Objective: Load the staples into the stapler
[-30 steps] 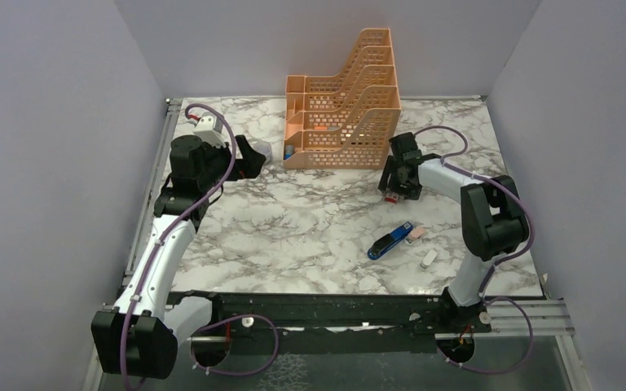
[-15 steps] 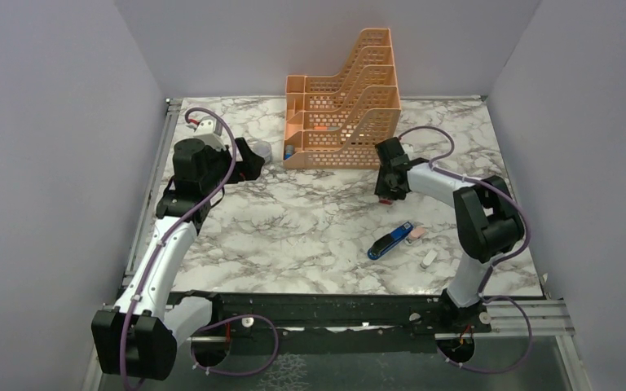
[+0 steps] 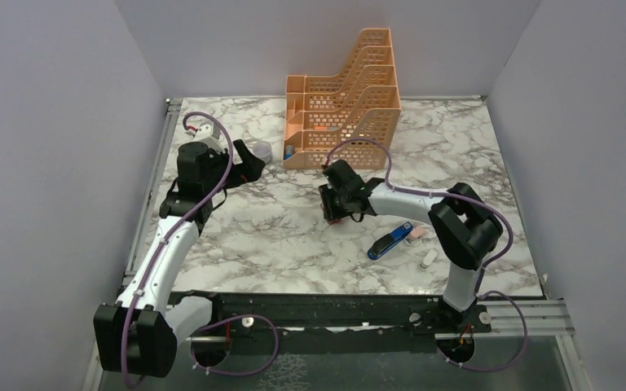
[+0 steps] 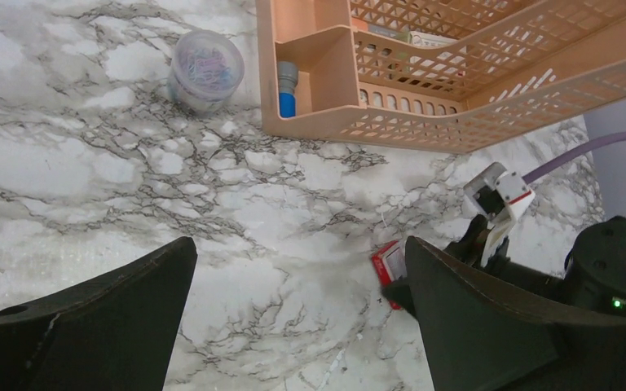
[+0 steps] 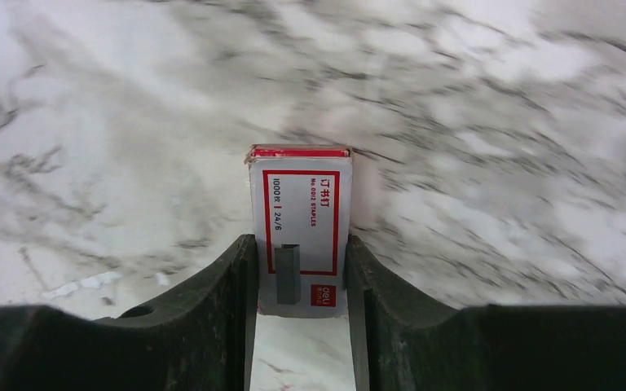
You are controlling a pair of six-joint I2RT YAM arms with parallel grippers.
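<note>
The right gripper (image 5: 300, 244) is gripping one red-and-white staple box (image 5: 301, 216) by its near end. The marble table (image 5: 497, 163) is showing blurred, and from above the box is mostly hiding under the fingers. One blue stapler (image 3: 390, 241) is lying nearby, to its right. The left gripper (image 4: 297, 252) is hanging wide apart.

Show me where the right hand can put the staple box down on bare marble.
Widest bare marble: the middle-left stretch between the left hand, the right hand with its staple box, and the near edge. Also bare: the far-right corner beside the organizer. Crowded: near right, around the stapler, pink block and white piece.
</note>
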